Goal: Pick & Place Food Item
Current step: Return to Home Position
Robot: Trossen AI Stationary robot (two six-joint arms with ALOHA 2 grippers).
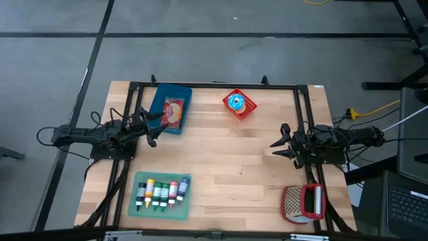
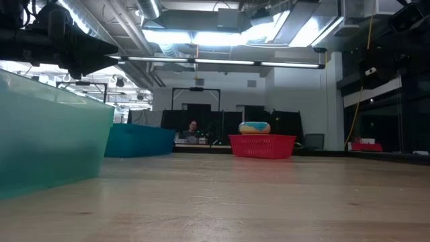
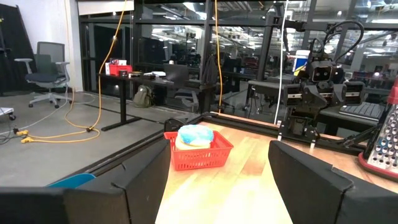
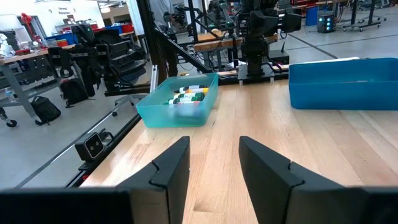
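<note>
Both arms are clear of the work. Left gripper (image 1: pixel 155 128) hangs by the bench's (image 1: pixel 227 161) left edge, fingers wide apart, holding nothing. Right gripper (image 1: pixel 277 145) hangs by the right edge, narrower gap, also empty. Food coloring bottles (image 1: pixel 162 193) lie side by side in the green bin (image 1: pixel 159 213) at the front-left corner. Blue bin (image 1: pixel 159 100) and red basket (image 1: pixel 249 110) sit along the far edge, grater (image 1: pixel 302 203) at the front-right corner.

My left gripper (image 1: pixel 154 129) hangs over the left edge of the table (image 1: pixel 227 167), fingers spread wide. My right gripper (image 1: pixel 278 140) hangs over its right edge, fingers parted. Both arms lie level, facing each other.
</note>
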